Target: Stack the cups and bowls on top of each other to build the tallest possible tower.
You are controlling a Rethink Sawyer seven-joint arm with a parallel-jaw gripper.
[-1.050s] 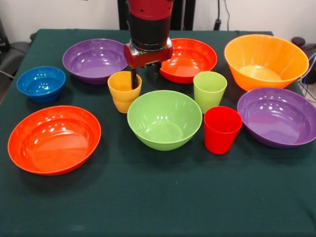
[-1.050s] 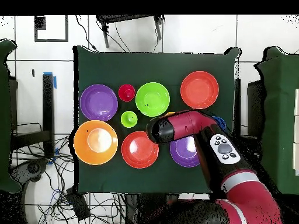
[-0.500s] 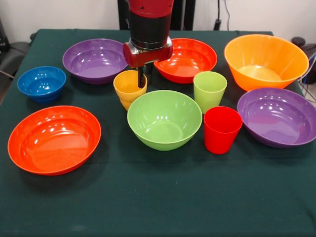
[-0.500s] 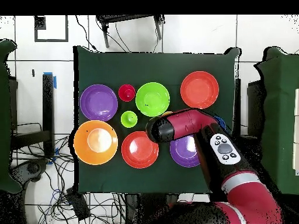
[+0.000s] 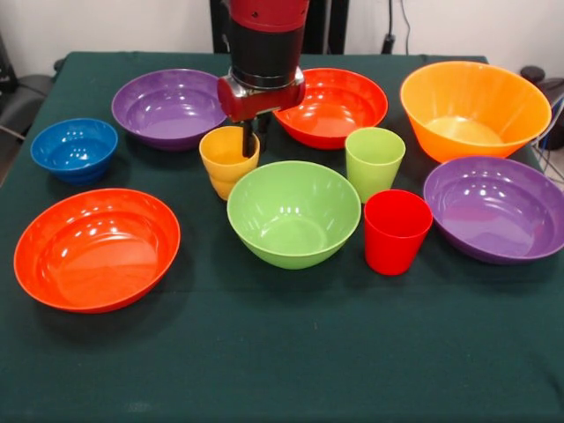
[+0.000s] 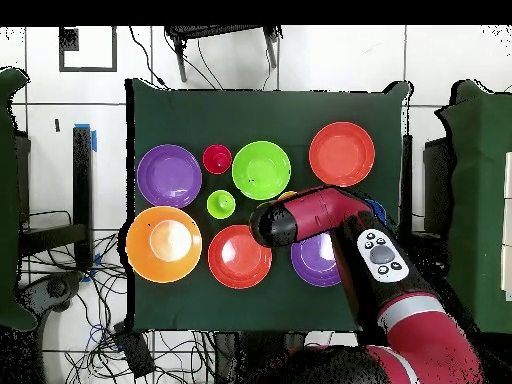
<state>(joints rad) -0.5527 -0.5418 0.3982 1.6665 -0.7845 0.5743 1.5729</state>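
Yellow cup (image 5: 229, 160) glossy, tapered, upright, fingers (image 5: 248, 139) at its rim.

Three cups: one yellow cup (image 5: 228, 159), one light green cup (image 5: 374, 160), one red cup (image 5: 396, 231). Seven bowls: two purple bowls (image 5: 167, 107) (image 5: 495, 208), two red-orange bowls (image 5: 95, 248) (image 5: 339, 106), one large orange bowl (image 5: 473, 107), one light green bowl (image 5: 293, 212), one small blue bowl (image 5: 74, 149), apparently hidden overhead.
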